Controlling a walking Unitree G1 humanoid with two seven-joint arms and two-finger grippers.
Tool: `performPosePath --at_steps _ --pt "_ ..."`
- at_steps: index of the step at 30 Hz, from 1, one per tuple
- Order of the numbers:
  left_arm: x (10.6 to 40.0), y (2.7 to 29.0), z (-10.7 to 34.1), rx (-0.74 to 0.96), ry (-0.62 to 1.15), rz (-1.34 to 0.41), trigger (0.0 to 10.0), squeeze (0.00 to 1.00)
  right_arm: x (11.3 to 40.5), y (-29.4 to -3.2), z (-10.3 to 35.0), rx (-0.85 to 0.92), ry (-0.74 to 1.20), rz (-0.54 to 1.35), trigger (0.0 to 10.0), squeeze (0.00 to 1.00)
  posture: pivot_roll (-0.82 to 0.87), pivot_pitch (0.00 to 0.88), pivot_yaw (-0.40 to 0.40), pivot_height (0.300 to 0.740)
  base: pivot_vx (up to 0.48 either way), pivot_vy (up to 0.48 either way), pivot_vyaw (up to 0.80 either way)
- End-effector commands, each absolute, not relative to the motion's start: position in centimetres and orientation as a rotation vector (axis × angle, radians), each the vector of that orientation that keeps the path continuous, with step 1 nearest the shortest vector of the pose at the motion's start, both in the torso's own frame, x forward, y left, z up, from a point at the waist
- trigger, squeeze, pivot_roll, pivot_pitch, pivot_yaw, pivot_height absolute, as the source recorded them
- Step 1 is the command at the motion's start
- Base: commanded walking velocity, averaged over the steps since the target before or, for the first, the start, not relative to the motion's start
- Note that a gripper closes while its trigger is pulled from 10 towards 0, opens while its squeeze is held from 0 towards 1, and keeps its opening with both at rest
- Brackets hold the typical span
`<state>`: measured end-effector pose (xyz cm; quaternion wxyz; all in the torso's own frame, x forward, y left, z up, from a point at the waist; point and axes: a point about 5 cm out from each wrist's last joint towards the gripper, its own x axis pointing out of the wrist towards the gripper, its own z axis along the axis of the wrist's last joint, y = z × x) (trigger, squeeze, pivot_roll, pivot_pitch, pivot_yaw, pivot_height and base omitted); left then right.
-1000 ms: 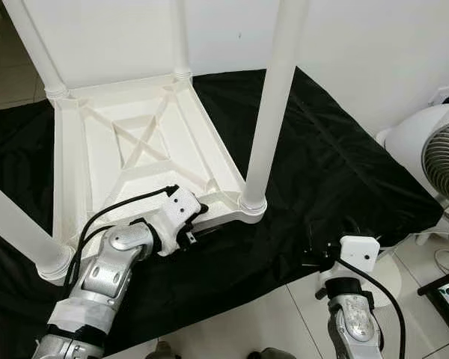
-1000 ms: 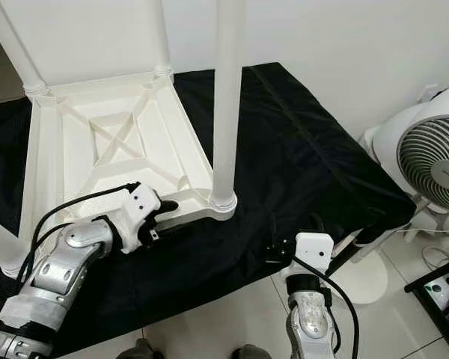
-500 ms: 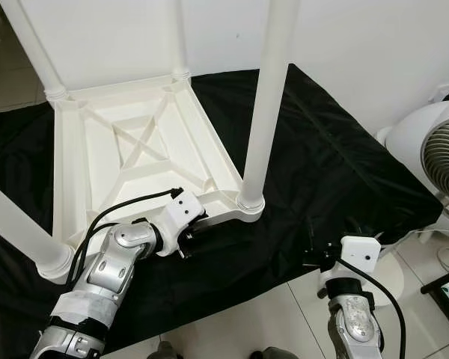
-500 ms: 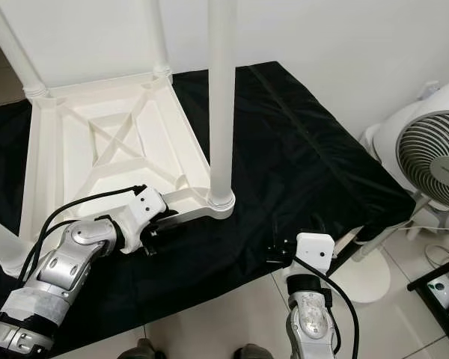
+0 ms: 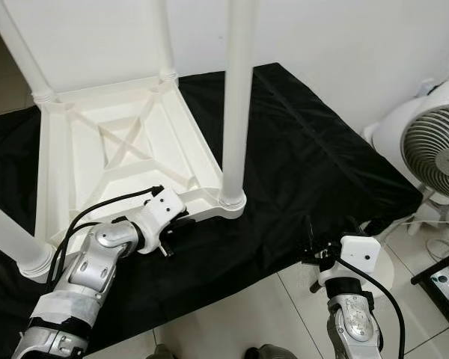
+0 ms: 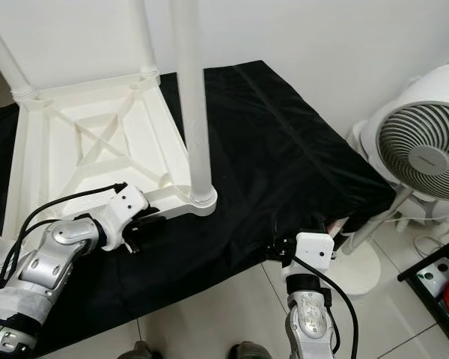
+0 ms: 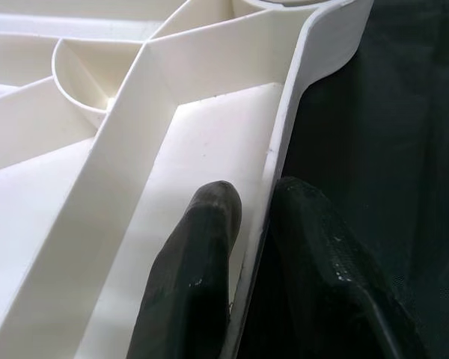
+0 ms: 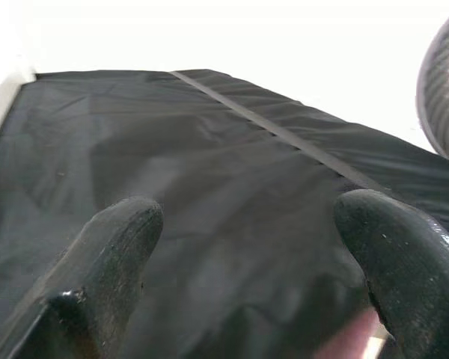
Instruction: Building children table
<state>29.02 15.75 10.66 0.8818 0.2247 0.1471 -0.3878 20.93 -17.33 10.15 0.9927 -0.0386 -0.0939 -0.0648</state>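
A white plastic children's table (image 5: 112,149) lies upside down on a black cloth (image 5: 307,157), its round legs (image 5: 236,105) pointing up. My left gripper (image 5: 178,223) is at the table's near edge, beside the near right leg socket (image 5: 230,200). In the left wrist view its two black fingers (image 7: 198,254) are shut on the table's thin white rim (image 7: 280,164), one inside, one outside. My right gripper (image 5: 314,250) hovers low at the cloth's near right edge, open, with nothing between its fingertips (image 8: 120,239).
A white standing fan (image 6: 423,149) is at the right, its base on the tiled floor (image 5: 232,314). A white wall (image 5: 344,45) runs behind. A dark shelf corner (image 5: 445,280) sits at the far right.
The whole scene has slid left in the eye views, so the camera has moved. My left gripper stays on the table's rim; my right gripper holds its place.
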Motion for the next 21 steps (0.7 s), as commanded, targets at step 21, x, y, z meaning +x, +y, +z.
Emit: performPosePath --at_steps 21 --pt "27.3 23.2 8.6 0.381 0.451 -0.329 0.0 0.0 20.7 -16.9 9.8 -0.088 -0.175 -0.115 10.0 0.0 0.02 0.078 0.037 0.74 0.0 0.0 0.0"
